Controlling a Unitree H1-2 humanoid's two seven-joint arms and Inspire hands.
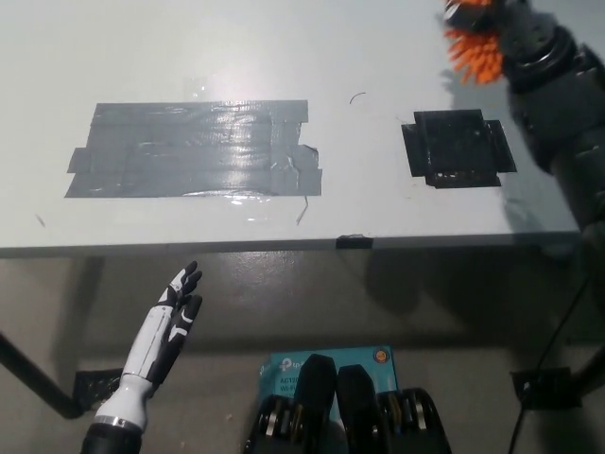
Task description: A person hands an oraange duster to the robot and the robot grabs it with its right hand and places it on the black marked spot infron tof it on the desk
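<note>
The orange duster (473,55), a tuft of spiky orange bristles, shows at the top right edge of the head view. My black right hand (515,33) is shut on it, raised over the far right of the desk. The black marked spot (458,148) lies uncovered on the white desk (284,57), just below and left of that hand. My white left hand (168,326) rests open below the desk's front edge at the lower left.
A large patch of grey tape (194,148) covers the left middle of the desk. The desk's front edge (284,245) runs across the picture. A small black clip (354,240) sits on that edge.
</note>
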